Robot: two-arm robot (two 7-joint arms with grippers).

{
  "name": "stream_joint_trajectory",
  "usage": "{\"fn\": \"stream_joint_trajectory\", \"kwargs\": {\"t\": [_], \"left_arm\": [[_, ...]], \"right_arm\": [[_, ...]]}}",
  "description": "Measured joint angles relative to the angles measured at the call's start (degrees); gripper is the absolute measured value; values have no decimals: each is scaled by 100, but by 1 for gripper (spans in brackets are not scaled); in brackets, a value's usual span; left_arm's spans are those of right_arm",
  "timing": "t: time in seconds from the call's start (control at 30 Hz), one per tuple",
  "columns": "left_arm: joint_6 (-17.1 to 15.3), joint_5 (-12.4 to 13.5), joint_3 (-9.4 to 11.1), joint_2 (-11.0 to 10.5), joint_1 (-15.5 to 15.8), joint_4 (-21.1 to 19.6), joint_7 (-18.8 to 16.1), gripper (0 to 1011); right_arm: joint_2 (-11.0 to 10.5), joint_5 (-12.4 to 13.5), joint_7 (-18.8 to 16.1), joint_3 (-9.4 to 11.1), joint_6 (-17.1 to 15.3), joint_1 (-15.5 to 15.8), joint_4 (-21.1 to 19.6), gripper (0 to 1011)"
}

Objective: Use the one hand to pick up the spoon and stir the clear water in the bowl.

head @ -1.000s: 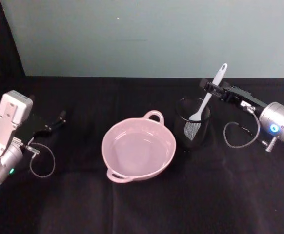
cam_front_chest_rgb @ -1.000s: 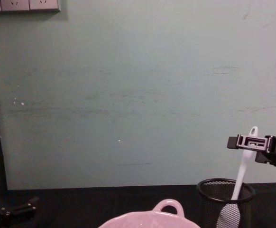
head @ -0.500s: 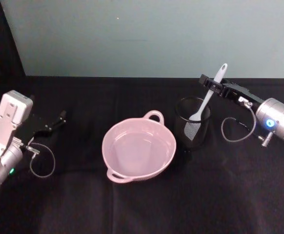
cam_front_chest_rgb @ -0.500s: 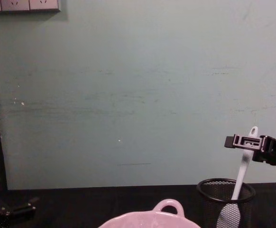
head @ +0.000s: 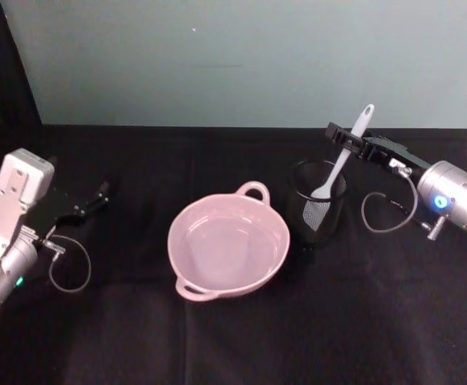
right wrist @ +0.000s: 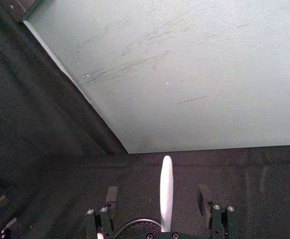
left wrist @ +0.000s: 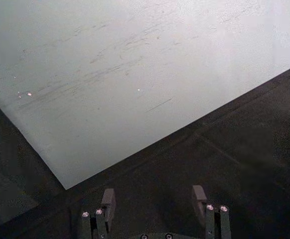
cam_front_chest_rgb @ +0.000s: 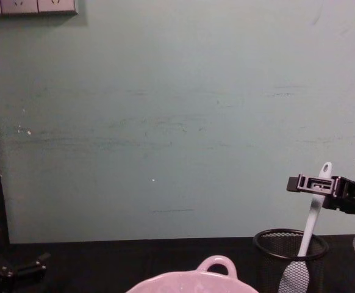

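The white spoon (head: 344, 156) stands tilted in the black mesh cup (head: 317, 207), its handle sticking up above the rim. My right gripper (head: 343, 136) is open at the handle's upper part. In the right wrist view the handle (right wrist: 166, 191) rises between the two fingers (right wrist: 111, 196), with a gap on each side. From the chest view, the right gripper (cam_front_chest_rgb: 304, 183) crosses the spoon (cam_front_chest_rgb: 313, 215) just below its tip. The pink bowl (head: 174, 241) holds clear water, left of the cup. My left gripper (head: 97, 197) is parked open at the far left.
A teal wall runs close behind the black table. A cable loop (head: 382, 215) hangs from the right arm beside the mesh cup (cam_front_chest_rgb: 290, 253). The bowl's loop handle (cam_front_chest_rgb: 216, 264) points toward the wall. Bare black cloth lies in front of the bowl.
My right gripper has shifted slightly left and toward the wall, closing in around the spoon's handle. The spoon, cup, bowl and left arm have stayed put.
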State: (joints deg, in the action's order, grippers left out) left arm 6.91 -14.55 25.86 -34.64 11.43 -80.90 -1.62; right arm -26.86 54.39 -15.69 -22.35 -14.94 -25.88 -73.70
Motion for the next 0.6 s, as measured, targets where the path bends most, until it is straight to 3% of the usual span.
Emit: {"fn": "stream_joint_trajectory", "kwargs": {"t": [0.27,0.6], "left_arm": [[0,0,0,0,0,0,0,1011],[0,0,0,0,0,0,0,1011]], "right_arm": [[-3,1,3,5,-1,5,-14,890],[-7,1,6,9,-4,10,-23,575]]}}
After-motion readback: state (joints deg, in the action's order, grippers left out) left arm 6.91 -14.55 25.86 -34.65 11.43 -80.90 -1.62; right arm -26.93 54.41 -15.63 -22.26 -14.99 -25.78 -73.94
